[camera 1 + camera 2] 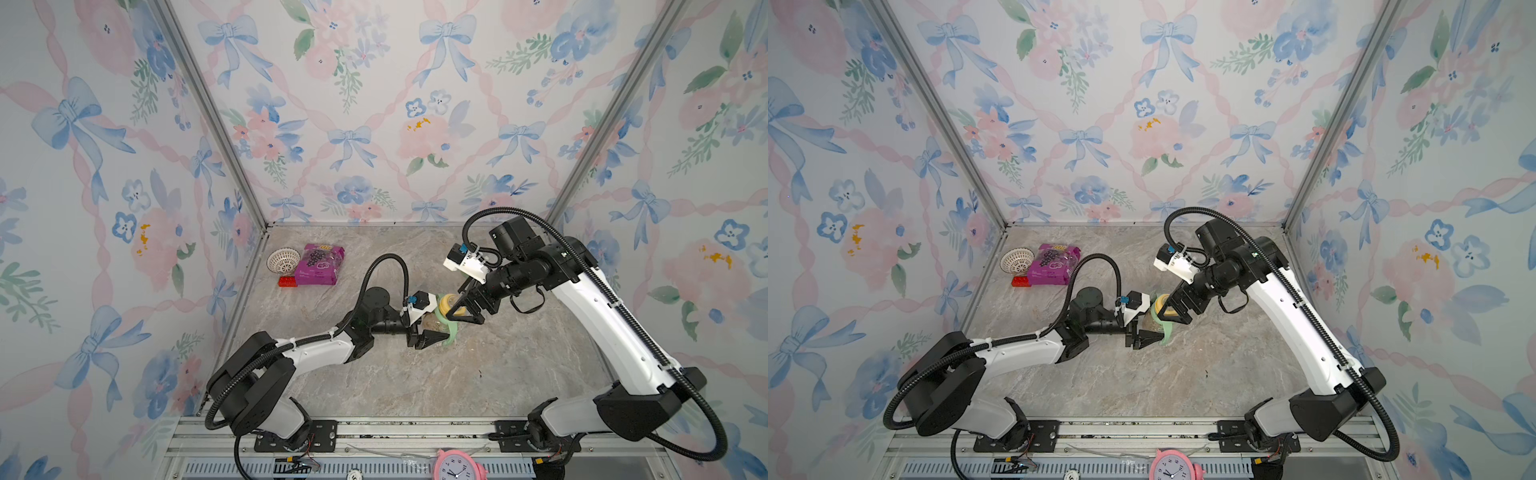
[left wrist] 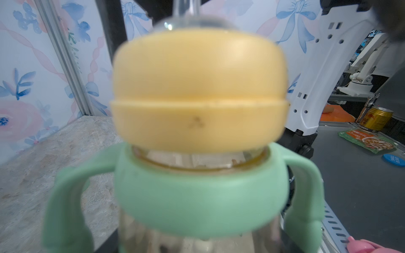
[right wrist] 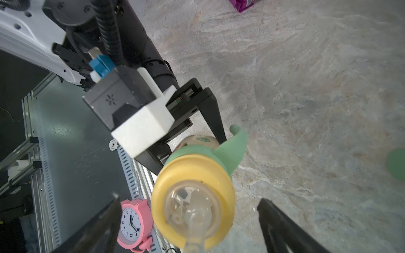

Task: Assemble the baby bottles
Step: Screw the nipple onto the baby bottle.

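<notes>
Mid-counter (image 1: 415,386), left tool (image 1: 432,336) clamps the amber jar body (image 3: 197,140), green ring (image 2: 197,197) and yellow collar (image 3: 186,168) already on. Right tool (image 1: 460,311) gapes wide, one finger either side of the collar, not touching. Nipple (image 3: 195,221) points straight at it, so the bottle's axis runs along the right tool's reach.

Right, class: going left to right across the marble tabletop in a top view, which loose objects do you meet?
The white lattice basket → purple snack packet → baby bottle.

Lab booth: floral panels (image 1: 374,104), aluminium frame (image 1: 212,112)
</notes>
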